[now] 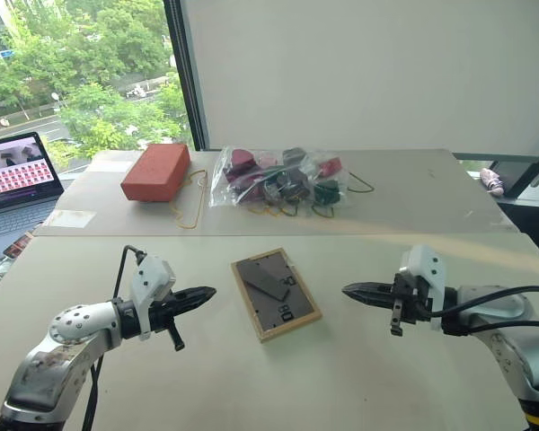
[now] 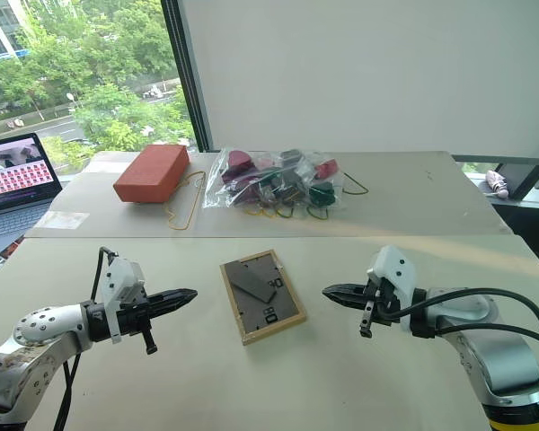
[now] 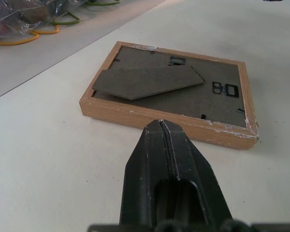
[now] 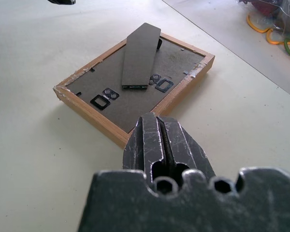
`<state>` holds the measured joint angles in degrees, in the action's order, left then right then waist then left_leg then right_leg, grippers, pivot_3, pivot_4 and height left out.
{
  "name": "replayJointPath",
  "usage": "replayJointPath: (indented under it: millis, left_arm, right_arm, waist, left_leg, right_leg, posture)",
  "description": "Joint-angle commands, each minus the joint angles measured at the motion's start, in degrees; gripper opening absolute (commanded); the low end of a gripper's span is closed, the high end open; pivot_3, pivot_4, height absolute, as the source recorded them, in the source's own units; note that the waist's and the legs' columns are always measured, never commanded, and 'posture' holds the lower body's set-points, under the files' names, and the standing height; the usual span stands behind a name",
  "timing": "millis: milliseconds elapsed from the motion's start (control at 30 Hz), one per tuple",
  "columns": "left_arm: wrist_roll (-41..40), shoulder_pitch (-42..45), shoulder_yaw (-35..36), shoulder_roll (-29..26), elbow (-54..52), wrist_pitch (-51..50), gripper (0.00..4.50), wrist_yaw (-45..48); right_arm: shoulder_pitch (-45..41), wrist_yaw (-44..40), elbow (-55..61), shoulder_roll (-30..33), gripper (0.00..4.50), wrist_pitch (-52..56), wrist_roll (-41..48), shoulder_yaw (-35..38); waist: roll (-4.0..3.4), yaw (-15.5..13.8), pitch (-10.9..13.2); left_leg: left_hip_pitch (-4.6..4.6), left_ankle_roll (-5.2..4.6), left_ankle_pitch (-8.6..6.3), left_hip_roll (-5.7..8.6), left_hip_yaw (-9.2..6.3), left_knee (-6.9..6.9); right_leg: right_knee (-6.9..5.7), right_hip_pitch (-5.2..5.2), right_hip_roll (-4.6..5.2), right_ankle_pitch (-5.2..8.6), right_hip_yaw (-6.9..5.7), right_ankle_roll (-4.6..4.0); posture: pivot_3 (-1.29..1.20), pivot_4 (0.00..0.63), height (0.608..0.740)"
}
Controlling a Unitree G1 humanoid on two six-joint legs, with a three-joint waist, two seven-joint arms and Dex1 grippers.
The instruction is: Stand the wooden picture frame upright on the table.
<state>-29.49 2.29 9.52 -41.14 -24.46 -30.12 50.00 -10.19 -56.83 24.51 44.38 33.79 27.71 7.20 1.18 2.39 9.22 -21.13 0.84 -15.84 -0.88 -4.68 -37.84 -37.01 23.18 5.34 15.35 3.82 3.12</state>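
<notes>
Light-wood and lying flat, the wooden picture frame (image 1: 276, 294) is sitting face down on the table (image 1: 359, 377) in front of you, between your two grippers. Its dark grey back panel is facing up, and the fold-out stand (image 3: 147, 81) is resting against that panel with its free end lifting slightly off it. You are looking at a frame turned at a slant to the table edge, with small metal hangers showing on the back.

Your left gripper (image 1: 208, 293) is hovering just above the table to the frame's left, its black fingers pressed together and holding nothing, tip pointing at the frame's near long side. Your right gripper (image 1: 349, 289) is hanging on the opposite side, fingers likewise closed on nothing, tip aimed at the frame's corner. Neither one is touching the frame.

Farther back, on a second tabletop, a red-orange block (image 1: 155, 171) is lying to the left and a clear plastic bag (image 1: 278, 176) of dark red and green items is sitting beside it, with yellow loops trailing out. At the far left you are seeing an open laptop (image 1: 16, 182) with its screen lit
</notes>
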Motion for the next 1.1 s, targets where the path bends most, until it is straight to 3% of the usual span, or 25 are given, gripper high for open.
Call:
replayJointPath:
  millis: [33, 167, 367, 667, 900, 1100]
  left_arm:
    - [-0.2, 0.5, -0.8, 0.3, -1.6, -1.5, 0.01, -2.0]
    - [8.1, 1.3, -7.5, 2.9, 4.3, -1.8, 0.01, -9.0]
    - [16.3, 7.0, -16.4, 6.8, 12.2, 0.3, 0.01, -11.8]
    - [23.1, 17.3, -25.4, 11.3, 19.3, 3.2, 0.01, -9.1]
    - [24.8, 19.3, -26.1, 10.8, 23.3, 5.9, 0.01, -5.8]
    - [24.7, 18.5, -25.9, 10.4, 22.6, 5.7, 0.01, -4.1]
  right_arm:
    - [-2.7, 3.4, -3.7, -0.2, 0.0, -2.0, -4.3, -2.4]
    - [-9.9, 11.0, -17.5, -3.3, 0.0, -6.5, -17.3, -12.3]
    - [-12.8, 11.5, -21.7, -8.4, 0.0, -11.2, -22.4, -19.0]
    - [-10.1, 11.8, -11.0, -10.7, 0.0, -4.9, -23.9, -22.7]
    - [-4.3, 14.1, 1.4, -9.2, 0.0, 6.7, -23.3, -21.6]
    - [-4.8, 16.9, 3.5, -11.0, 0.0, 10.7, -23.5, -21.9]
  waist:
    - [0.0, 0.0, 0.0]
    - [0.01, 0.2, 0.0]
    - [0.0, -0.1, 0.0]
    - [-0.03, -1.6, 0.0]
    - [-0.03, -1.8, 0.0]
    - [-0.04, -1.7, 0.0]
  left_leg:
    - [0.0, 0.0, 0.0, 0.0, 0.0, 0.0]
    - [0.11, 0.04, 0.02, 0.02, 0.07, -0.03]
    - [-0.02, 0.05, 0.03, 0.05, 0.04, -0.04]
    - [0.02, 0.18, 0.1, 0.09, 0.03, -0.07]
    - [-0.01, 0.15, 0.09, 0.11, 0.01, -0.07]
    - [0.01, 0.15, 0.09, 0.11, -0.01, -0.07]
  right_leg:
    - [0.0, 0.0, 0.0, 0.0, 0.0, 0.0]
    - [-0.05, -0.06, 0.0, -0.01, 0.08, -0.01]
    - [-0.09, 0.08, 0.04, -0.01, 0.07, -0.01]
    - [-0.07, -0.03, 0.06, -0.03, 0.02, 0.03]
    - [-0.05, -0.03, 0.09, -0.02, 0.0, 0.05]
    - [-0.06, -0.04, 0.08, -0.02, -0.01, 0.05]
  posture:
    - [0.0, 0.15, 0.74]
    - [0.0, 0.15, 0.74]
    - [0.0, 0.15, 0.74]
    - [0.0, 0.15, 0.74]
    - [0.0, 0.15, 0.74]
    - [0.0, 0.15, 0.74]
